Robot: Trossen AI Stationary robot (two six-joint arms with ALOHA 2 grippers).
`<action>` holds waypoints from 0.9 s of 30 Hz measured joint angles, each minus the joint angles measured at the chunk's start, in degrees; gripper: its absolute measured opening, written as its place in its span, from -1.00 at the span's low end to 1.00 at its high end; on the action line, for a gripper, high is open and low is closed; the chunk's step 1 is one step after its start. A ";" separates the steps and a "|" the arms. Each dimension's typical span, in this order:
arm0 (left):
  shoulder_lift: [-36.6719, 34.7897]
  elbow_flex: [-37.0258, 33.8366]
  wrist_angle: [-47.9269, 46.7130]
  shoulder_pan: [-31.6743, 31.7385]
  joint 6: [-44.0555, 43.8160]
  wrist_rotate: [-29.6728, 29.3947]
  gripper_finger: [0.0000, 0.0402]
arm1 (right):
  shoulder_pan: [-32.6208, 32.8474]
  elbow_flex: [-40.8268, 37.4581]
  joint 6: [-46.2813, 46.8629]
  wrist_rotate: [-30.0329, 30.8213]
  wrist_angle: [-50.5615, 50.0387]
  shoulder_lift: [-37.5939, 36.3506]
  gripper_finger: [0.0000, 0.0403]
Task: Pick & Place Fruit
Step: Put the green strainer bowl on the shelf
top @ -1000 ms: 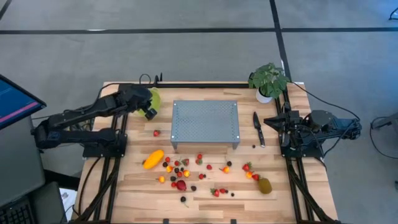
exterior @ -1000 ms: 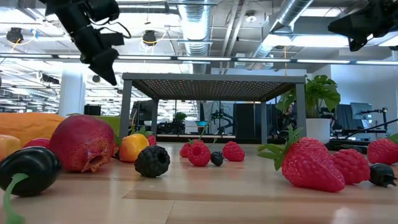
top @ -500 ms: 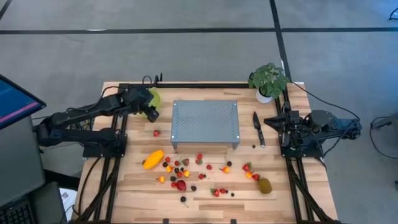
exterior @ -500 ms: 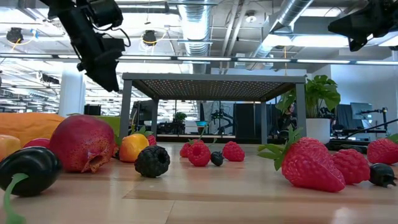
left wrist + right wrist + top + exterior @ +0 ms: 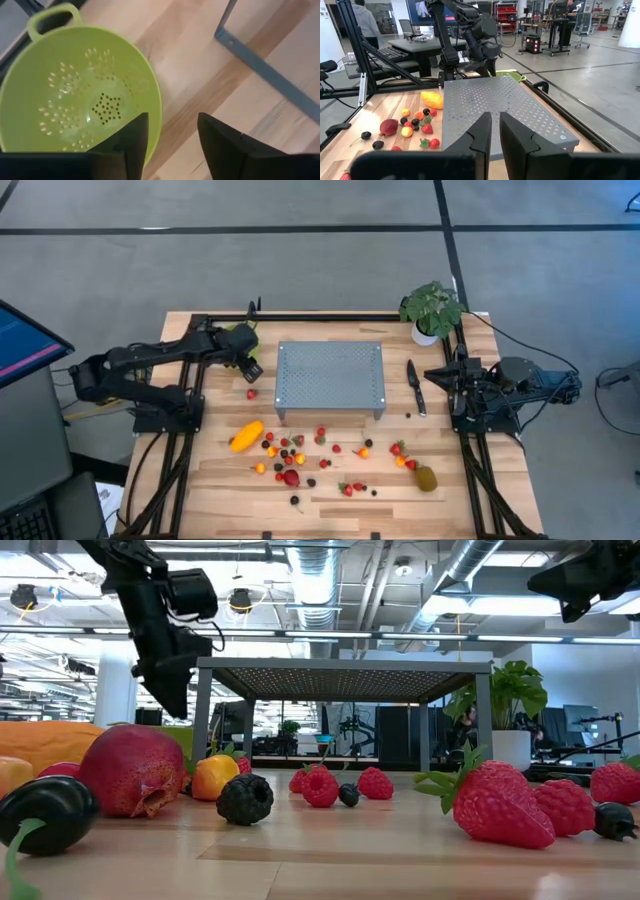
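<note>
The left tool [image 5: 251, 368] hangs at the far-left corner of the counter [image 5: 440, 510], just beside the green colander [image 5: 75, 95], its fingers parted with nothing between them. It probably sits there because the empty colander is where the fruit is meant to go. The fruit is well apart from it, scattered along the counter's near half: small berries [image 5: 300, 450], a long orange-yellow fruit [image 5: 246, 435], a kiwi-like oval [image 5: 426, 477] and a red round fruit [image 5: 291, 477]. One stray red berry [image 5: 251, 393] lies nearer the colander. The right tool [image 5: 430, 375] waits clenched and empty beside the knife [image 5: 415, 387], facing the perforated metal stand [image 5: 330, 377]
</note>
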 joint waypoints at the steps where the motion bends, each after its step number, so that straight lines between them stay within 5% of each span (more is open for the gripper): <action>1: 0.37 0.00 0.01 0.00 0.01 -0.01 -0.20 | 0.00 0.01 0.00 0.01 0.00 0.00 -0.84; 27: 3.70 -0.11 0.34 0.04 0.02 -2.46 -0.21 | 0.02 0.02 0.00 0.00 -0.01 0.00 -0.84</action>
